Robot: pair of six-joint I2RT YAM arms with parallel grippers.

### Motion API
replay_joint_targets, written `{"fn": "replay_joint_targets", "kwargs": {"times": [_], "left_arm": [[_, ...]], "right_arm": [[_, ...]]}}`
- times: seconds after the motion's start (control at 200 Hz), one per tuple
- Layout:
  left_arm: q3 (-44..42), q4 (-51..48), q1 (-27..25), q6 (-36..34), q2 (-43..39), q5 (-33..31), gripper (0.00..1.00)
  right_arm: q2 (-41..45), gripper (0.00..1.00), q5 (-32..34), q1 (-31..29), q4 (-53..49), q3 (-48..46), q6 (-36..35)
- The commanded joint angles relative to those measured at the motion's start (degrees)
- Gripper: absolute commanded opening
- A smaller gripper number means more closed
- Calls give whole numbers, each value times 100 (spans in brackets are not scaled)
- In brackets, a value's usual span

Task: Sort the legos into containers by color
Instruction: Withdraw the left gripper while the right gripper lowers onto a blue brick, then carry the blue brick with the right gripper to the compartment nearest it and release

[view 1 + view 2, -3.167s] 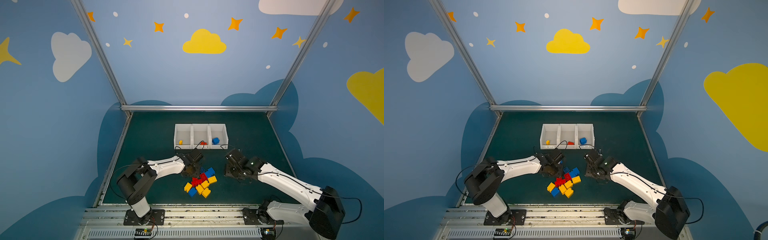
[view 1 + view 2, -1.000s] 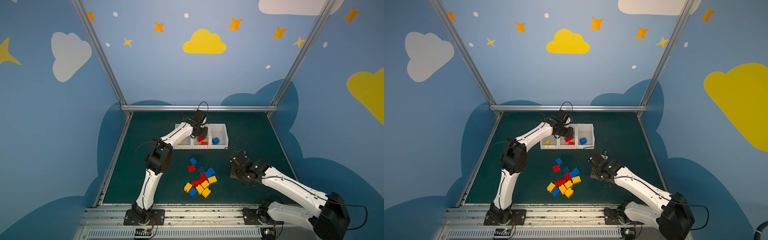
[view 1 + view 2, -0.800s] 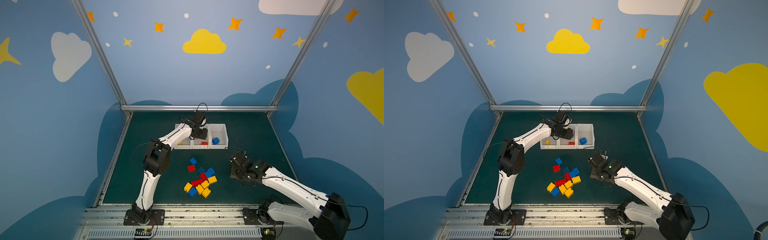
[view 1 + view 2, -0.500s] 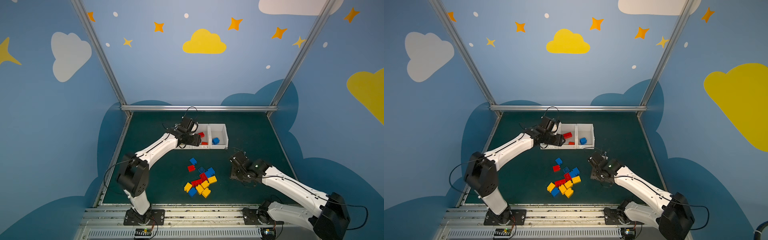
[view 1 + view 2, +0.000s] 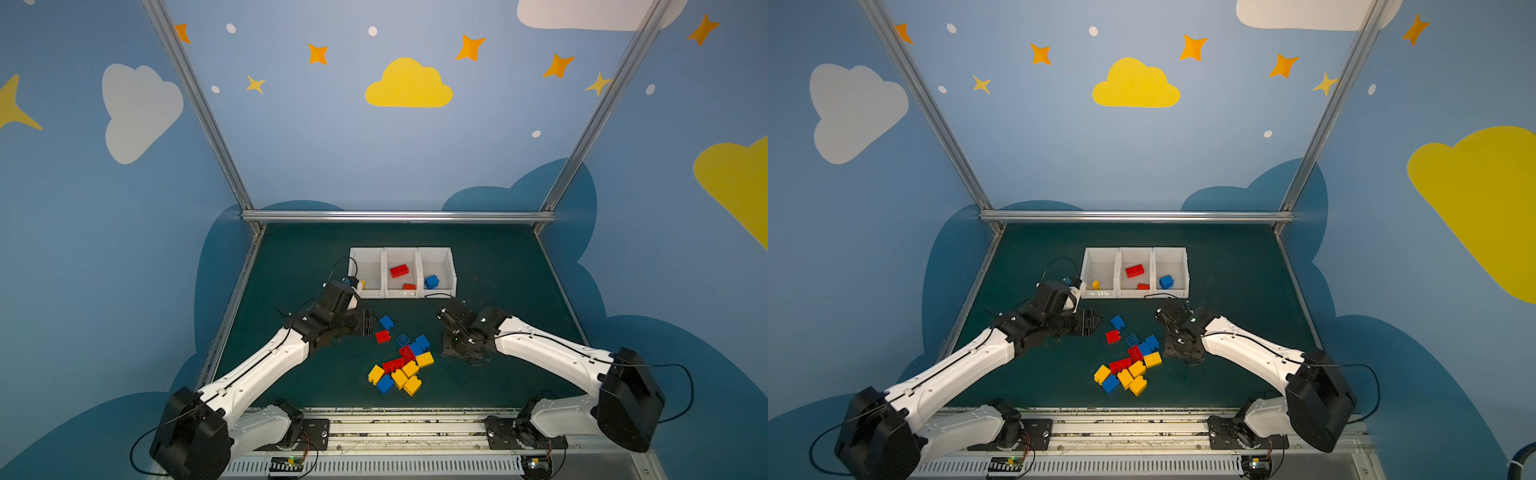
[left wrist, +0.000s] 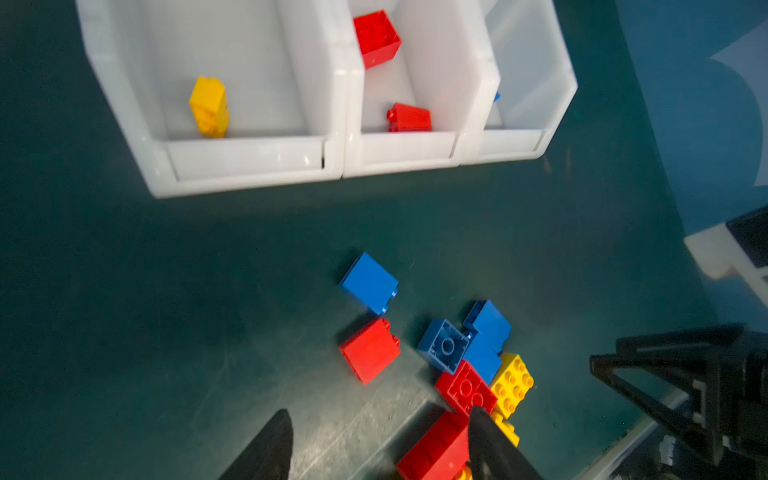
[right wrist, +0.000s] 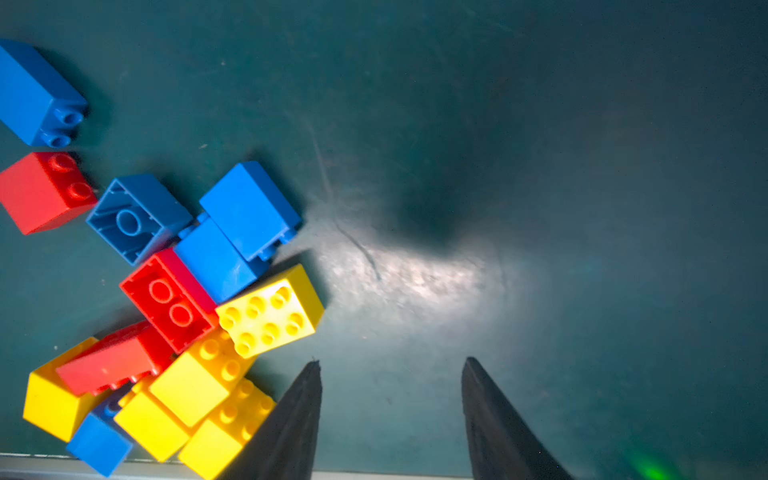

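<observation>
With both arms low beside the brick pile, the step in hand reads as choosing and picking the next brick. Left claw (image 5: 368,326) spread, nothing between its fingers in the left wrist view; it hangs just beside the loose red brick (image 5: 382,336) and the lone blue brick (image 5: 386,321), both lying apart from the main heap (image 5: 400,368) on the green table (image 5: 291,374). Right claw (image 7: 390,419) also spread and empty, over bare table just beside the yellow six-stud brick (image 7: 270,311). Three white bins (image 5: 402,295) at the back: yellow brick (image 6: 209,106) in the left bin, two red bricks (image 5: 399,271) in the middle bin, one blue brick (image 5: 431,281) in the right bin. Judgement: the red brick is the easy pick for the left claw, since it has clear table on most sides; square the fingers to its flat faces, not its corners, and come straight down so the blue neighbour is not nudged. Right claw should take the yellow six-stud brick from its free outer edge; the heap is interlocked, so a sideways push could drag neighbours. Keep the arms from crossing at the bins.
</observation>
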State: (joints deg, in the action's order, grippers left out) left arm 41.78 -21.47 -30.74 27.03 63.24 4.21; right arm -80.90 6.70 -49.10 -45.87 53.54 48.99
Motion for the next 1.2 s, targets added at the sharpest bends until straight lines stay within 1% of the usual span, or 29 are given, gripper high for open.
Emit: {"fn": "replay_joint_targets", "kwargs": {"times": [0.0,0.21,0.385,0.536,0.726,0.886,1.197], "left_arm": [[-259,53,24,266,-441,-205,68],[-592,-286,33,402,-1235,-641,71],[-911,-326,37,621,-1762,-632,72],[-1064,-487,41,716,-2091,-713,72],[-1194,-550,42,821,-2374,-798,73],[-1242,-560,42,879,-2468,-816,73],[-1242,-527,44,909,-2392,-764,73]], "right_arm": [[-532,55,-276,-92,-54,541,-248],[-1619,54,-458,-434,-70,1613,-850],[-2367,55,-578,-495,-165,2267,-1268],[-2758,55,-627,-504,-264,2677,-1494],[-3064,54,-703,-479,-220,2858,-1608],[-3251,50,-765,-482,-195,2948,-1646],[-3441,34,-801,-478,-169,3039,-1657]]}}
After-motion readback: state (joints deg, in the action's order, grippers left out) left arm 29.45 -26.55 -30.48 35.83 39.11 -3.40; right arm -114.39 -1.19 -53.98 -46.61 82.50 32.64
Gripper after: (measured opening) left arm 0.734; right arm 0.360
